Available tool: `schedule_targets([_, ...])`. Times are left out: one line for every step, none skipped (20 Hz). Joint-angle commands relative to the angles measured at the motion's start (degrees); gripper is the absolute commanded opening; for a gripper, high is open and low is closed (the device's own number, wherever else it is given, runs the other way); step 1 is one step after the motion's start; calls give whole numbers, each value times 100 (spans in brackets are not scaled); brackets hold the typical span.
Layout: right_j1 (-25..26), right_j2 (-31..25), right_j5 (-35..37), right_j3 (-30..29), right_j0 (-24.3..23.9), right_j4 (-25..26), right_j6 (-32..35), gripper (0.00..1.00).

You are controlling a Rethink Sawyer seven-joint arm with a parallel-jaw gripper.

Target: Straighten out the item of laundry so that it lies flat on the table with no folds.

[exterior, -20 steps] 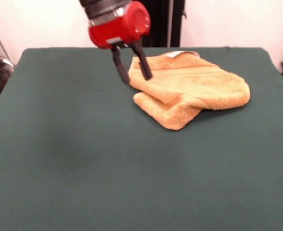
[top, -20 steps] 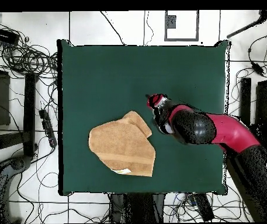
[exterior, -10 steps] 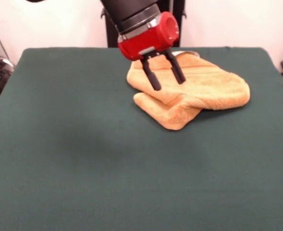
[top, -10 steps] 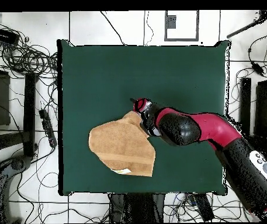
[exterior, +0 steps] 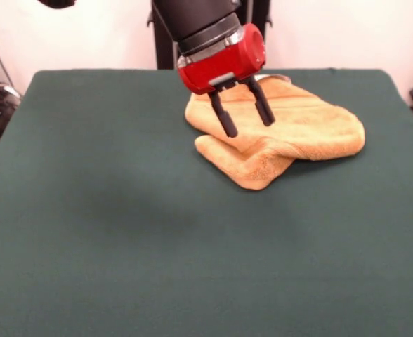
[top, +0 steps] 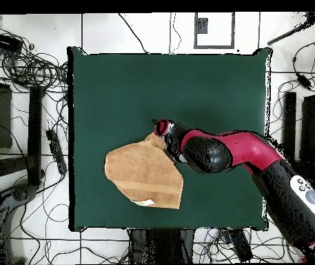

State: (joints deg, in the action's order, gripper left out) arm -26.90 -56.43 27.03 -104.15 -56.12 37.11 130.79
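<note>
Pincer poised over the folded towel, ready to pick a corner.

From the left, the tabletop lay bare green; then the pincer hung with its two fingers spread wide and holding nothing, well above the towel's folded-over flap near the far middle. The towel sat bunched, one layer doubled onto another, toward the right. A good grasp likely meant dropping onto the top layer's edge only, closing there, then drawing it outward low and slow so the layer beneath did not drag along.

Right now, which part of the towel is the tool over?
The folded-over flap at the towel's table-centre end; the open tool hangs above it, not the flat, tagged part.
</note>
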Motion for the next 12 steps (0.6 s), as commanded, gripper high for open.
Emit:
schedule_targets([260,-437,1390,981,74,403,-3337,100])
schedule_targets([284,-473,1473,1028,66,421,-3461,100])
schedule_targets([276,-489,1519,1026,44,439,-3530,100])
schedule_targets([274,-489,1542,1059,51,483,-3593,100])
schedule_targets([261,-472,1531,1038,60,537,-3612,100])
schedule_targets([266,-460,1543,1065,74,574,-3662,100])
schedule_targets([266,-432,1533,1083,95,612,-3677,100])
schedule_targets([283,-400,1495,1123,120,671,-3724,100])
schedule_targets([328,-364,1436,1157,121,705,-3732,100])
schedule_targets([358,-300,1319,1183,134,746,-3645,100])
schedule_targets([331,-172,1166,1208,190,827,-3456,100])
schedule_targets([304,-45,1013,1233,246,907,-3268,100])
